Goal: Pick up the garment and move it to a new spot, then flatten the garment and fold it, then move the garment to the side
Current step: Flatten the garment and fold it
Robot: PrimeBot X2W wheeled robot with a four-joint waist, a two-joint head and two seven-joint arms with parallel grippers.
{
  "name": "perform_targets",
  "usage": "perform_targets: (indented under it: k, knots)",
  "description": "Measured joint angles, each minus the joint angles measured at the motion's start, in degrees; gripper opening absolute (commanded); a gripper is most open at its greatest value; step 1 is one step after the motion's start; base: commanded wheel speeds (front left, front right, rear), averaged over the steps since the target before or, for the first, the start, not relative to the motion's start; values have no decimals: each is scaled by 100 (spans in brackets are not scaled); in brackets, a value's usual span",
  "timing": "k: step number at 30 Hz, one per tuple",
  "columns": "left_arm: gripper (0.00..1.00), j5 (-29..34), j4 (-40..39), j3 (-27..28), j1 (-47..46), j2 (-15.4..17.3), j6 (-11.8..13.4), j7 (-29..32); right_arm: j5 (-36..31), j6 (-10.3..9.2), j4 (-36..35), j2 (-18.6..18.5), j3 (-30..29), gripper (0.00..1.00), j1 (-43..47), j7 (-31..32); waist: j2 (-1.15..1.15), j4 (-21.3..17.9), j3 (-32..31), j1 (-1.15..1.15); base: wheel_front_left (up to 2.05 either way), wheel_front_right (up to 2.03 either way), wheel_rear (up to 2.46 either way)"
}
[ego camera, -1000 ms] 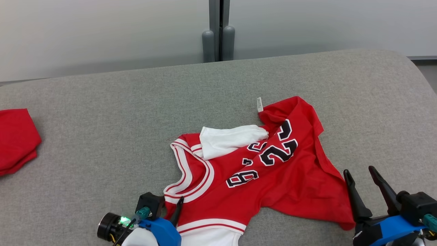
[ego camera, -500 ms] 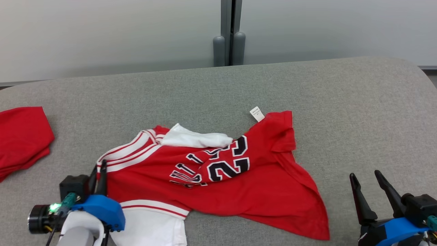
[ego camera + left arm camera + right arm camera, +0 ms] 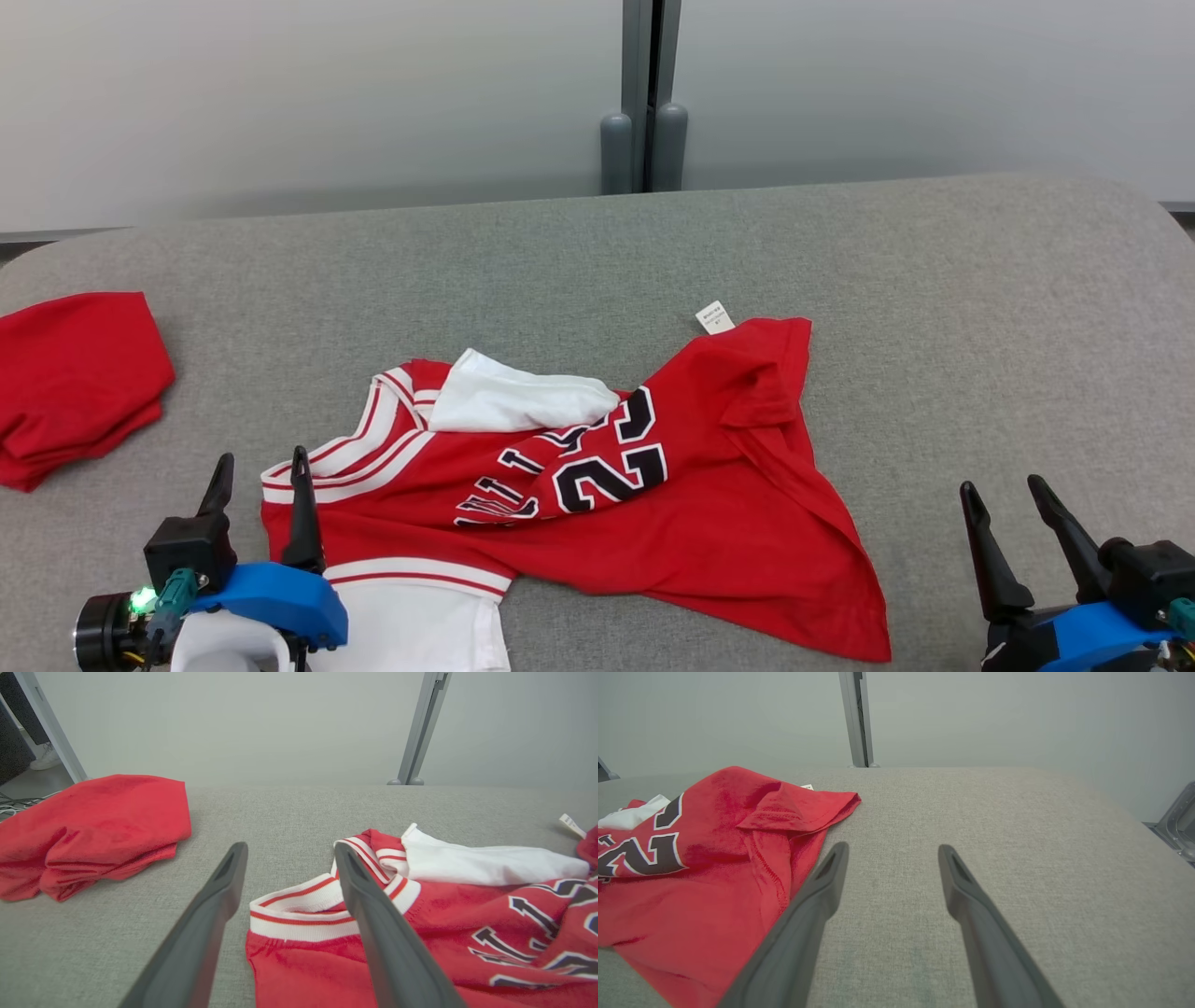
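Start at the near edge. Both tools are spread and empty: the left tool (image 3: pixel 261 457) sits at the jersey's left corner, and the right tool (image 3: pixel 1001 483) sits over bare worktop (image 3: pixel 934 280).

The red jersey (image 3: pixel 653 504) lies crumpled between them, closer to the left tool. The step in hand is probably flattening.

1. Set the left tool on the striped trim (image 3: pixel 299 910). One finger already stands over it and the other is over the worktop. Neither one touches.
2. Bring the right tool to the red hem corner just to its left.
3. Pinch one layer only at each point, since the cloth looks thin and doubled.
4. Draw the two corners apart, low and evenly, so the folded-over numbered panel opens.

Farther back, a white panel (image 3: pixel 513 401) is turned out over the chest, and the care label (image 3: pixel 715 317) marks the far hem. Keep clear of the other folded red garment (image 3: pixel 75 383), which lies well apart at the far left.
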Motion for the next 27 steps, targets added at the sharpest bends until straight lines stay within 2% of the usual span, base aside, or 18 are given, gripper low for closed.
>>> perform_targets:
  k: [7, 11, 16, 20, 27]
  knots:
    - [100, 517, -1139, 499, 506, -136, 133, -16, 1, 0, -4, 37, -76, 100, 12, -171, 0, 216, -238, 0, 0, 0, 0]
    - [100, 802, -1655, 748, 907, -219, 123, -18, -54, 0, -8, 132, -74, 100, 39, -200, 0, 355, -438, 0, 0, 0, 0]
    - [100, 942, -2048, 955, 1311, -209, -22, -16, -98, 0, -23, 215, -55, 100, 152, -188, -1, 447, -625, -1, 0, 0, 0]
    - [100, 1076, -2202, 1006, 1550, -79, -121, -18, -145, 0, -171, 235, -35, 100, 165, -156, -1, 456, -664, 0, 0, 0, 0]
    - [100, 1166, -2437, 1140, 1791, 186, -103, 31, -221, 0, -610, 261, -168, 100, 336, -48, -1, 405, -696, 0, 0, 0, 0]
